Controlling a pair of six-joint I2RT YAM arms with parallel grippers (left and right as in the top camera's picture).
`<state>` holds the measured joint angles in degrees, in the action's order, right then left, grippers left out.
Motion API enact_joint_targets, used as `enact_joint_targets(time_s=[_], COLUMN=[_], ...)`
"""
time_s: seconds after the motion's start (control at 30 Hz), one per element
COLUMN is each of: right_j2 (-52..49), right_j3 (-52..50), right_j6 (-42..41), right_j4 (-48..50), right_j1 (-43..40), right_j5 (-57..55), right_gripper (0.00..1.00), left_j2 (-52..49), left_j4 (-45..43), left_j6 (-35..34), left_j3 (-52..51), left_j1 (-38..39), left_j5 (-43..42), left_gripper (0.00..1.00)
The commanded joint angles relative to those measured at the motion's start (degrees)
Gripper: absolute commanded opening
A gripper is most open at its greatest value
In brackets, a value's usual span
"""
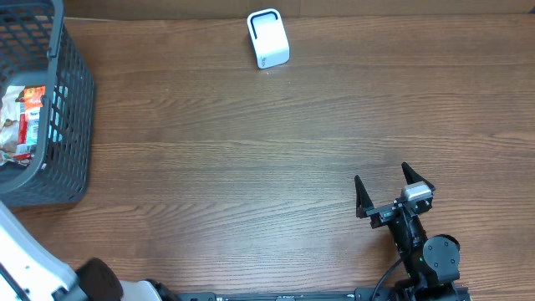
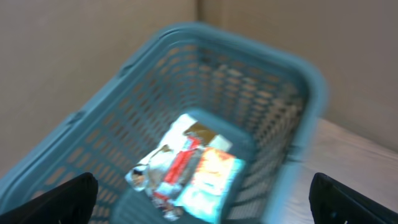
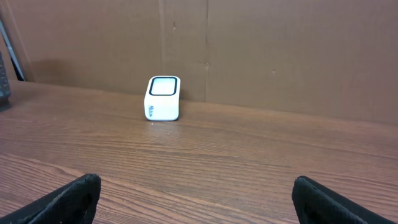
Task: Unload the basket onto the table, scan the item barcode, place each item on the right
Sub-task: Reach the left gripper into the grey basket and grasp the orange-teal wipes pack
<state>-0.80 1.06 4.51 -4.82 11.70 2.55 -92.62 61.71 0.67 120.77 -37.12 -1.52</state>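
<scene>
Left tool (image 2: 205,200): mine, released, jaws wide, hovering above the blue basket (image 2: 273,68).
Item: red, white and orange snack packets (image 2: 186,168) on the basket floor; print too blurred to read.
Right tool (image 3: 198,199): mine, released, low over the wooden worktop (image 3: 261,155).
Ahead: white scanner (image 3: 163,98) upright at the worktop's far edge; its marking is unreadable.

- A brown wood-grain surface (image 1: 251,167) is seen, its planks running left to right.
- A blue-grey mesh basket (image 1: 75,109) is set on the surface at its left edge, partly cut off by the overhead view.
- A small white scanner (image 1: 268,38), with a dark-rimmed window on its face, is stood upright near the far edge, close to a brown back wall.
- The basket and the scanner are placed well apart, with bare wood between them.
</scene>
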Motion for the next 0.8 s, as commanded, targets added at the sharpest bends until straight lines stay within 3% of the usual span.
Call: enact_joint_targets(time_s=[0.0,0.2,0.4,0.77], right_j2=[0.61,0.61,0.61,0.61], right_j3=[-0.61,-0.61,-0.61,-0.61], right_j6=[-0.24,-0.24,-0.24,-0.24], right_j4=[0.17,0.17,0.17,0.17], right_j1=[-0.20,-0.20,-0.20,-0.20], right_j5=[-0.35,-0.35,-0.35,-0.35], right_gripper=[1.00,1.00,1.00,1.00], left_j2=[-4.90,-12.63,-18.82,-27.93], left_j4=[1.03,3.63,5.81,7.63], left_j6=[3.78,12.55,21.31,22.10], left_j3=[0.83,0.83,0.83,0.48], left_j1=[-3.45,-4.92,-4.85,-3.34], left_j5=[-3.54,-4.66,-13.53,-14.60], left_gripper=[1.00,1.00,1.00,1.00])
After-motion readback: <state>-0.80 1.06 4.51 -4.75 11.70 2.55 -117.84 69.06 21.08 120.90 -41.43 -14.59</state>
